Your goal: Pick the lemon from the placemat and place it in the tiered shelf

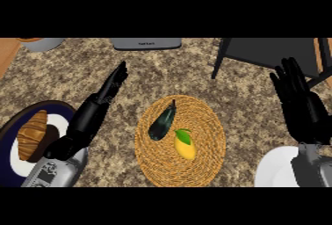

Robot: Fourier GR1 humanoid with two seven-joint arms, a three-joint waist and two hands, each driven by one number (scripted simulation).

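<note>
A yellow lemon (185,148) with a green leaf lies on the round woven placemat (206,123), just right of its middle. A dark eggplant (163,121) lies on the mat up and left of the lemon. The dark tiered shelf (266,53) stands at the back right. My left hand (88,119) stretches flat over the counter left of the mat, fingers straight, touching nothing. My right hand (300,104) is open at the right edge, fingers up, in front of the shelf and apart from the lemon.
A dark blue plate (16,169) with a croissant (32,134) sits at the lower left, partly under my left forearm. A white plate (276,169) shows at the lower right. A grey appliance (146,43) and a grey bowl (44,43) stand along the back.
</note>
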